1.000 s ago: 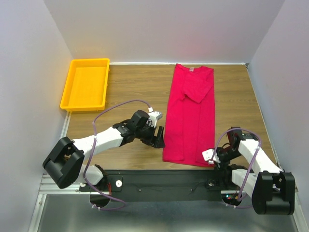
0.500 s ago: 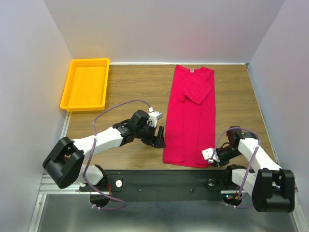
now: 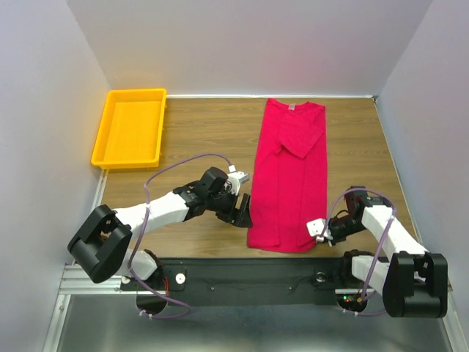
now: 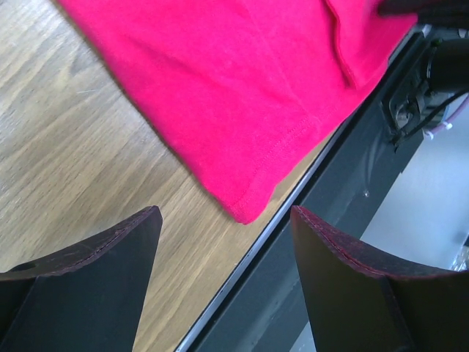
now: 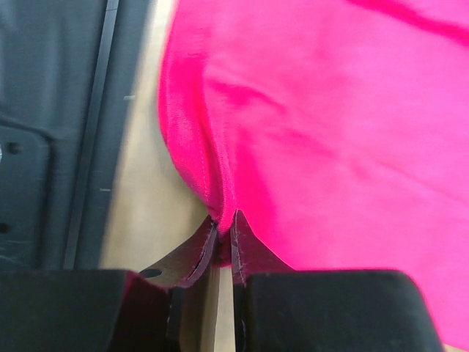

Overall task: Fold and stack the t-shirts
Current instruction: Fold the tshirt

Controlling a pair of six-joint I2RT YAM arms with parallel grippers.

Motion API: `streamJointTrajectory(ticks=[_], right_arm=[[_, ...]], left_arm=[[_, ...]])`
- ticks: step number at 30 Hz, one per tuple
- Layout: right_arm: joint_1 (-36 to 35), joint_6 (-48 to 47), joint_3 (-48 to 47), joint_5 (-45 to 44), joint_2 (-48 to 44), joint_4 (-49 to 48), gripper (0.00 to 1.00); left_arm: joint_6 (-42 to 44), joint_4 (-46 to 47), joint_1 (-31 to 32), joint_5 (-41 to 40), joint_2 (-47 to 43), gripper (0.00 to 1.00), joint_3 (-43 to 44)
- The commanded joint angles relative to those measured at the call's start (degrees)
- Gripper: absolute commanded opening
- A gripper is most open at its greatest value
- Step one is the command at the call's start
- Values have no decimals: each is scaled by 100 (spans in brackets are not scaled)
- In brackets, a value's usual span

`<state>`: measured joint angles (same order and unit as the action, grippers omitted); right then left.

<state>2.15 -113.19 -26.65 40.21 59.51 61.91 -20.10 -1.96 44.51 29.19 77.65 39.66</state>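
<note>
Right wrist, R claw (image 5: 223,218) pinching t-shirt (image 5: 330,110) hem, unclear overhead

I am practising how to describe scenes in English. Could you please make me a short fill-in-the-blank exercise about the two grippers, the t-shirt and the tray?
1. The right gripper is ___ on the near hem of the t-shirt.
2. The left gripper is ___ and has nothing between its fingers.
3. The tray at the far left corner of the table is ___ in colour.

Missing words: shut; open; yellow.
</note>
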Motion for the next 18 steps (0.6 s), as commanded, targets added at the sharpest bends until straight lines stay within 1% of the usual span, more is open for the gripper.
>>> streamJointTrajectory(ticks=[1,3,7,8,10,11,12,13,17,18], right_arm=[[-40,-855,-568,496,219,-241,1],[-48,-697,-613,567,228,-258,1],[-40,-459,-525,725,44,-285,1],[-40,-433,-499,726,26,-276,1],[-48,-362,-437,708,-26,-285,1],[-40,-345,-420,691,-79,-285,1],[-48,-310,-367,690,-114,-285,1],[-40,-301,-358,716,-141,-285,0],[-40,-257,-314,743,-220,-276,1],[-40,-248,-323,743,-211,-285,1]], left_arm=[[322,91,5,280,-22,82,270],[619,11,84,298,-13,82,358],[1375,-506,364,44,145,84,920],[1551,-760,478,-53,172,84,1016],[2244,-955,865,-317,181,85,1263],[2491,-1051,1005,-448,172,85,1290],[2693,-1079,1294,-684,120,86,1325],[3183,-1096,1436,-765,102,86,1316],[4090,-1061,1911,-880,40,86,1159],[4197,-1018,1982,-950,23,86,1054]])
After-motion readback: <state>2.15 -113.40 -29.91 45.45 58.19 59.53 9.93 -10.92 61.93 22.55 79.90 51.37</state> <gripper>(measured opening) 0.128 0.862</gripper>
